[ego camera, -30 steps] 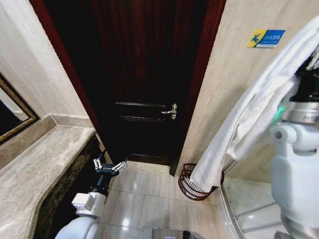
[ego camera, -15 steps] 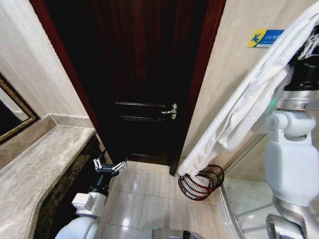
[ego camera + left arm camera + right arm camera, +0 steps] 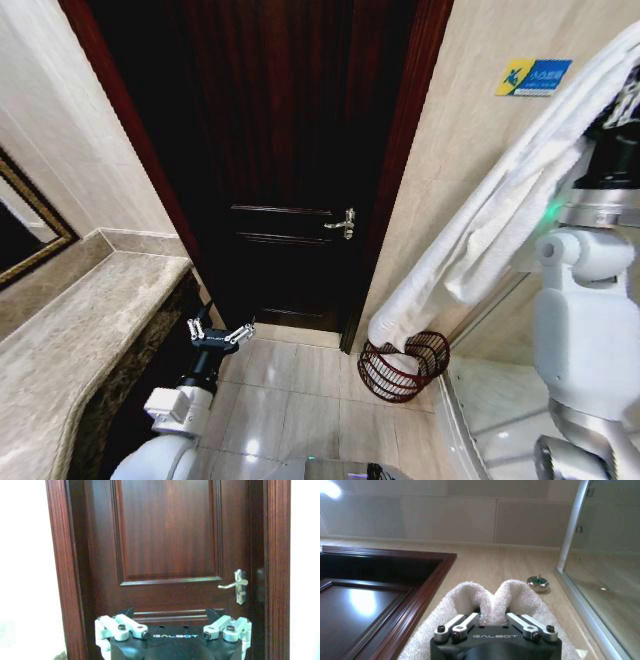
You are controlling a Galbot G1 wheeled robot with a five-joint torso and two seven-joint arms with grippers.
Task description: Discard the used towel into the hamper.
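The right arm is raised high at the robot's right side, wrist above the white forearm; the right gripper [image 3: 492, 624] is clamped on a fold of the towel [image 3: 490, 596]. The left arm is held low and forward, the left gripper [image 3: 222, 335] level, its fingers [image 3: 131, 627] spread apart and holding nothing

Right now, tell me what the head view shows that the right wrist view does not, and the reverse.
Head view only: the hamper on the floor beside the door frame, the towel's lower end hanging at its rim, the left tool open and idle low by the counter, and the door handle.

Right wrist view only: the right tool shut on a fold of the towel, and a glass panel.

Both: the white towel and the dark door.
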